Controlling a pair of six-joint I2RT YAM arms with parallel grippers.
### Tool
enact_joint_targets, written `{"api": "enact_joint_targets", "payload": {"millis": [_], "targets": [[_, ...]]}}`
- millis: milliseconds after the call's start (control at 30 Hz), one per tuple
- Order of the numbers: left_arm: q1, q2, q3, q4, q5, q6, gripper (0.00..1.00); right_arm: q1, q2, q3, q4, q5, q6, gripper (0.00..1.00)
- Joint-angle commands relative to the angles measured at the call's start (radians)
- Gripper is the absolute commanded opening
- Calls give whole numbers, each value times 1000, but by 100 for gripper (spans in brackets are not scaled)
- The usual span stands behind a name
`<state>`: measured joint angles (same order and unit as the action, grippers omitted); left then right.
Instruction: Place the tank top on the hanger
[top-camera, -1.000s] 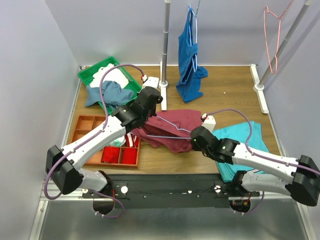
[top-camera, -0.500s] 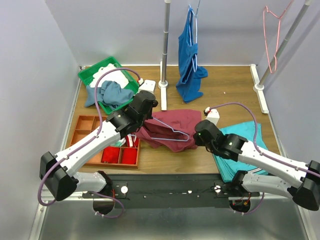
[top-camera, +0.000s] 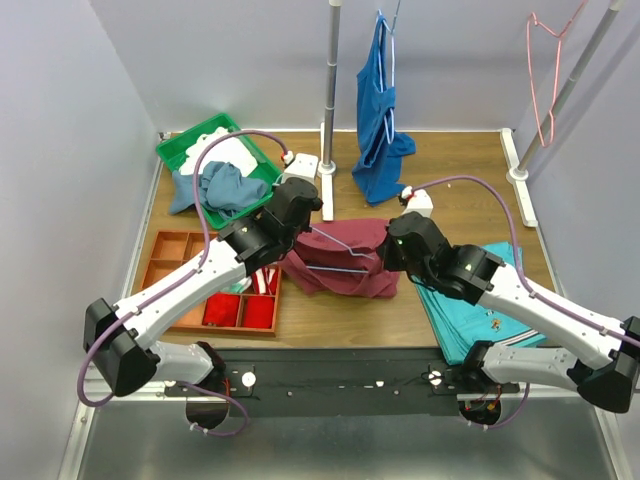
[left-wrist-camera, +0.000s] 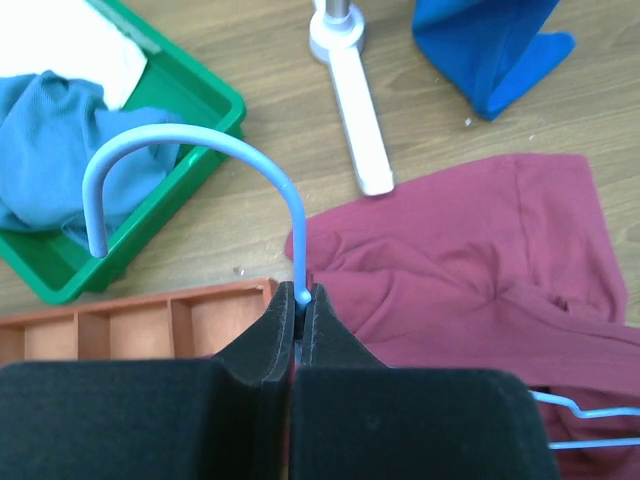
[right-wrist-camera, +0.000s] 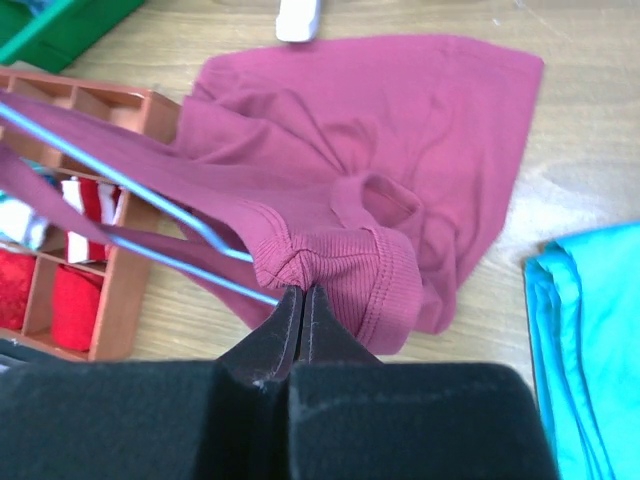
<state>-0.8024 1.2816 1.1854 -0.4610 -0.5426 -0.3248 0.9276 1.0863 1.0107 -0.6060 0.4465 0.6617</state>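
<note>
The maroon tank top (top-camera: 345, 262) lies crumpled on the table's middle; it also shows in the left wrist view (left-wrist-camera: 470, 260) and the right wrist view (right-wrist-camera: 400, 130). My left gripper (left-wrist-camera: 300, 300) is shut on the neck of the pale blue wire hanger (left-wrist-camera: 190, 150), whose hook curls up to the left. The hanger's wires (top-camera: 335, 255) run through the cloth. My right gripper (right-wrist-camera: 300, 292) is shut on a ribbed hem of the tank top and holds it up beside the hanger's wire (right-wrist-camera: 150, 205). In the top view the left gripper (top-camera: 300, 215) and right gripper (top-camera: 392, 250) flank the top.
A green tray (top-camera: 205, 150) with white and blue cloths sits back left. An orange divided box (top-camera: 175, 265) stands left. Folded turquoise trousers (top-camera: 470, 300) lie right. A royal-blue top (top-camera: 380, 120) hangs on the rack pole (top-camera: 330, 90). A pink hanger (top-camera: 545, 70) hangs back right.
My right gripper has moved up and back with the tank top's hem, bunching the cloth toward the hanger. My left gripper has shifted slightly with the hanger.
</note>
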Motion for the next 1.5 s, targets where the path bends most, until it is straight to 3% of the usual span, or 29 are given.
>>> {"api": "enact_joint_targets", "payload": {"millis": [0, 567, 800, 1000, 1233, 1467], "targets": [[-23, 12, 97, 84, -46, 32, 0, -4, 49, 132, -40, -35, -62, 1], [-89, 58, 356, 156, -83, 205, 0, -4, 242, 690, -176, 170, -258, 1], [-132, 139, 684, 47, -53, 320, 0, -4, 274, 858, -225, 187, -312, 1], [-199, 206, 879, -59, -117, 455, 0, -4, 235, 933, -271, 190, -332, 15], [-256, 216, 976, -39, -105, 529, 0, -4, 158, 1016, -255, 77, -419, 54], [-345, 255, 1112, -30, -80, 560, 0, -4, 83, 1040, -176, -34, -487, 66]]}}
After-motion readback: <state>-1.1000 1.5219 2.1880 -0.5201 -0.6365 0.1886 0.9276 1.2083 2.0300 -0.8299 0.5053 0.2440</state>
